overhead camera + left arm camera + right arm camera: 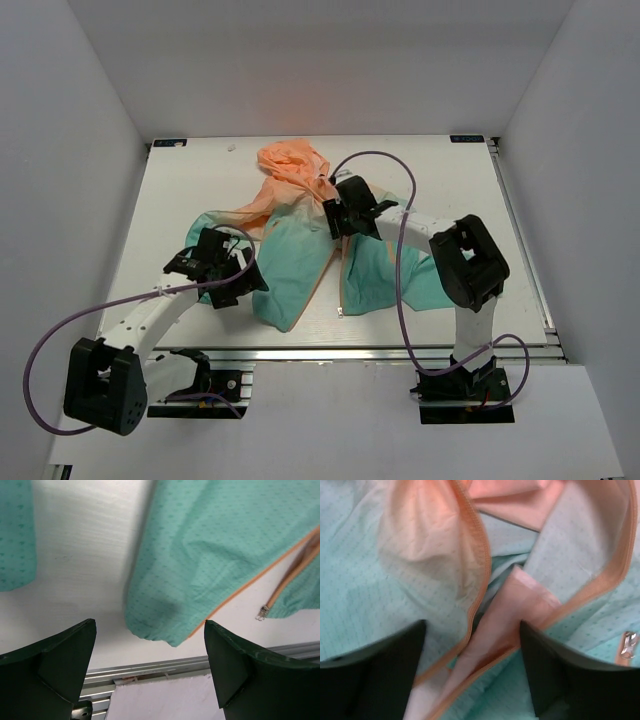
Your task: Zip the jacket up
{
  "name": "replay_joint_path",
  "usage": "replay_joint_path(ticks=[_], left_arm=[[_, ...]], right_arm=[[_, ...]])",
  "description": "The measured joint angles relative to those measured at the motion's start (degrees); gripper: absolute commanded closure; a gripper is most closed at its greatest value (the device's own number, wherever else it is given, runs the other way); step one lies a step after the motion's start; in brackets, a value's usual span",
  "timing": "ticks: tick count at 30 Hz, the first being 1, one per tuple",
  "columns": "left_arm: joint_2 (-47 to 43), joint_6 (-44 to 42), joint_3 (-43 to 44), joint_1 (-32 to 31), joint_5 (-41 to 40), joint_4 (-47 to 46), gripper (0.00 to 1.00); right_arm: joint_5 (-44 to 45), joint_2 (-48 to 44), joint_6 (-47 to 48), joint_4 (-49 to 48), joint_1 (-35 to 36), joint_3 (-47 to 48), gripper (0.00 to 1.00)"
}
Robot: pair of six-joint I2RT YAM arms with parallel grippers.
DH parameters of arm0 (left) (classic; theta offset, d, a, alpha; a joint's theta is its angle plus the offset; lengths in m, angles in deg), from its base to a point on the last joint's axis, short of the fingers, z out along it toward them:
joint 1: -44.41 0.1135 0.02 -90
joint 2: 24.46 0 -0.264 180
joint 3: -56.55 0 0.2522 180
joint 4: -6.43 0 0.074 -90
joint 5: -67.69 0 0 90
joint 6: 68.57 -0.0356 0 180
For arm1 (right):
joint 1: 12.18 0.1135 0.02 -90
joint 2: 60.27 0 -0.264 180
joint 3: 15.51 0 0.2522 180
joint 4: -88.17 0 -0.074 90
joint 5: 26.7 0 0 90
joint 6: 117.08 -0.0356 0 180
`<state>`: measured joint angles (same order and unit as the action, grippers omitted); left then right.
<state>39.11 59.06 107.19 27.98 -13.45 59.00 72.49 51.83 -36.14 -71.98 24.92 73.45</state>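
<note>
The jacket [300,260] lies open on the table, peach-orange hood [290,165] at the back and two teal front panels spread toward the near edge. My left gripper [240,280] is open and empty over the left panel's hem. In the left wrist view the teal hem corner [165,627] with its orange zipper edge lies just ahead of the open fingers [235,665]. The metal zipper end [262,612] of the other panel lies to the right. My right gripper [340,222] is open over the chest, where the orange zipper edges [480,580] meet between its fingers [565,680].
The table's aluminium near rail [165,667] runs just below the left fingers. A small metal zip pull [629,646] shows at the right edge of the right wrist view. Purple cables [400,260] loop over the jacket's right panel. White walls close in the table's sides.
</note>
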Motion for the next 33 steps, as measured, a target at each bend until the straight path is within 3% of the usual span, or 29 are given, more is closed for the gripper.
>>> replay_joint_path(ticks=[7,12,15,22,28,33], left_arm=[[-0.4,-3.0,7.3,-5.7,-0.5,1.7,0.02],[1.7,-6.3,9.8,-12.9,1.0,0.7,0.02],[5.4,-7.5,9.8,-14.4,4.3,-1.4,0.02],[16.6,-7.6,10.5,-14.5,10.0,-10.1,0.02],[30.7,-7.6,17.3,-14.5,10.7,-14.3,0.02],[39.2,-7.4,25.7,-14.5,11.3,-15.4,0.02]], right_arm=[[-7.3,-11.5,-0.2,1.9,0.0,-3.7,0.11],[-14.8,-30.3,-4.2,-0.3,0.0,-18.2,0.11],[-21.2,-35.8,-6.9,-0.7,0.0,-25.9,0.11],[-30.0,-33.1,-12.3,-1.9,0.0,-36.7,0.11],[-31.0,-29.3,-13.7,-4.1,0.0,-39.0,0.11],[-29.0,-32.4,-14.8,-5.2,0.0,-42.1,0.11]])
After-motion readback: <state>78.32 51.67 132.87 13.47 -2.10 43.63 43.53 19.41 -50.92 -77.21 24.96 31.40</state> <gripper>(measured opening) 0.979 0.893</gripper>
